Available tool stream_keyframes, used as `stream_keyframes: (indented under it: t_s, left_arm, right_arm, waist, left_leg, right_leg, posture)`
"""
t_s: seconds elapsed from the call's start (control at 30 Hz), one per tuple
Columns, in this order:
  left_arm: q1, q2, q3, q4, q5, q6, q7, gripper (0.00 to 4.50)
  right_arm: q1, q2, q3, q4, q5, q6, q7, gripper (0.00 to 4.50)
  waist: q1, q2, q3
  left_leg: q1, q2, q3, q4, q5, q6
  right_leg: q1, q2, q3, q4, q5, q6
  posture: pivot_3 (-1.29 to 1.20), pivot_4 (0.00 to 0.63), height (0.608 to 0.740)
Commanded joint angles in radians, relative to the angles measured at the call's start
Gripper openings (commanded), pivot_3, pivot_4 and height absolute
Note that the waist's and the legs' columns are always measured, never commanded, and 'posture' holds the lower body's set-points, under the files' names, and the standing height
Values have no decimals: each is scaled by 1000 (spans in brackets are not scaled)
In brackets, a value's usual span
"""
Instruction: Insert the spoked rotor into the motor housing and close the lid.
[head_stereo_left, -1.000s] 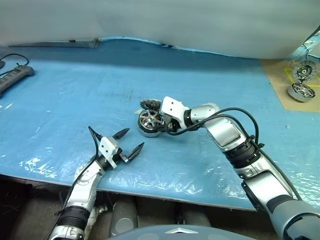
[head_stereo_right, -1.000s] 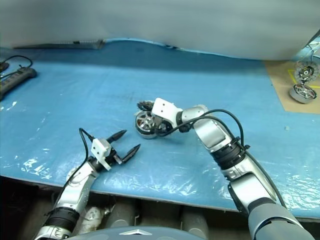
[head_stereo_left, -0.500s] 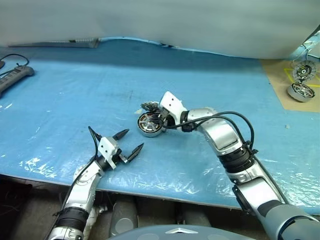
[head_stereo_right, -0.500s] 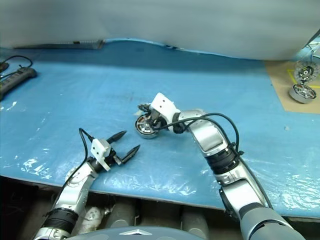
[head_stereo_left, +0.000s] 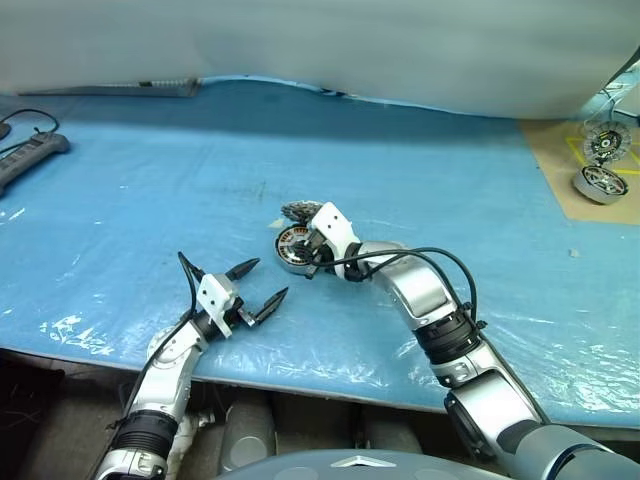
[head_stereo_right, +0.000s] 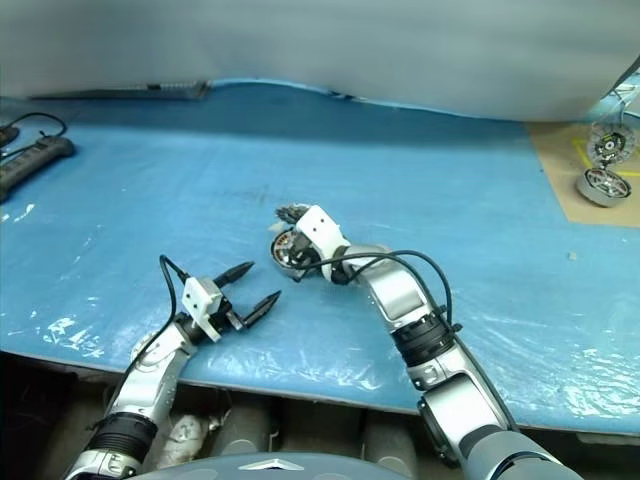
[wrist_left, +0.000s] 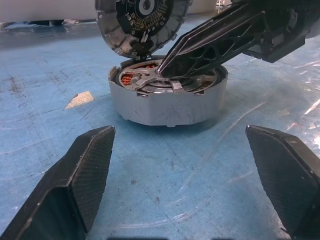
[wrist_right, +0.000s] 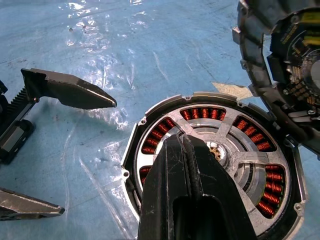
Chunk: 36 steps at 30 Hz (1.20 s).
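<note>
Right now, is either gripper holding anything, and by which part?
Nothing is held. The right gripper is shut empty over the motor housing; the left gripper is open and empty.

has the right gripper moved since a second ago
Yes. The right gripper has swung left across the motor housing, its fingers now shut over the hub; the housing stayed put on the blue mat.

A workshop or robotics lab bench; a blue plastic sheet (head_stereo_left: 150, 180) covers the tabletop; a power strip (head_stereo_left: 30, 155) lies at its left edge; spare motor parts (head_stereo_left: 603, 180) sit on cardboard (head_stereo_left: 560, 170) at the far right corner.
</note>
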Motion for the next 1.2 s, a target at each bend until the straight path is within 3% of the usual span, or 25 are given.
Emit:
stream_keyframes:
  t_s: [0.03, 0.27, 0.4, 0.5, 0.63, 0.83, 1.03, 1.2]
  left_arm:
    - [4, 11, 17, 31, -4, -10, -9, 4500]
    - [-4, 4, 7, 70, -2, -38, -31, 4500]
    - [-13, 1, -1, 58, 0, -27, -32, 4500]
    - [-28, 12, -1, 43, -4, -7, -39, 4500]
    - [-34, 21, 1, 34, -7, 7, -46, 4500]
    - [-37, 25, 2, 19, -6, 17, -43, 4500]
    - [-30, 28, 11, 4, -6, 19, -29, 4500]
    - [-31, 30, 18, 10, -5, 17, -18, 4500]
  right_arm:
    - [27, -13, -25, -37, 32, 25, 15, 19]
    - [49, -83, -103, -241, 188, 73, 134, 19]
    - [63, -183, -153, -293, 237, 86, 199, 19]
    - [54, -344, -185, -232, 221, 39, 290, 19]
    - [-35, -439, -183, -19, 133, -79, 280, 19]
    - [-256, -352, -206, 439, 27, -344, 139, 19]
    - [-400, -228, -223, 735, 26, -519, 159, 19]
    - [-497, -135, -298, 885, 95, -549, 251, 19]
  waist:
    - [-1, 0, 0]
    - [1, 0, 0]
    - [6, 1, 0]
    - [14, 1, 0]
    - [10, 1, 0]
    - [-10, 2, -1]
    - [-8, 2, -1]
    - [-10, 2, -1]
  left_leg:
    - [0, 0, 0, 0, 0, 0]
    - [0, 0, -1, -1, 0, 0]
    - [1, 0, -1, -1, 0, 0]
    - [1, -1, -1, -1, 0, 0]
    - [1, 0, 0, -1, 0, 0]
    - [0, 0, 2, 0, 0, 0]
    - [-10, 0, 3, 3, 0, 1]
    - [-15, 1, 3, 6, 0, 5]
  right_leg:
    - [0, 0, 0, 0, 0, 0]
    - [0, 0, 1, -1, 2, 3]
    - [1, 0, 1, -1, 0, 1]
    - [1, -1, 1, -2, 0, 0]
    - [0, 0, 1, -1, 0, 0]
    - [-2, 0, 1, 0, 0, -1]
    - [-6, 0, -1, 0, 1, -2]
    - [-13, 0, -2, 7, 1, -3]
  posture:
    - [0, 150, 740]
    - [0, 150, 740]
    - [0, 150, 740]
    - [0, 150, 740]
    - [0, 150, 740]
    - [0, 150, 740]
    - [0, 150, 740]
    - [0, 150, 740]
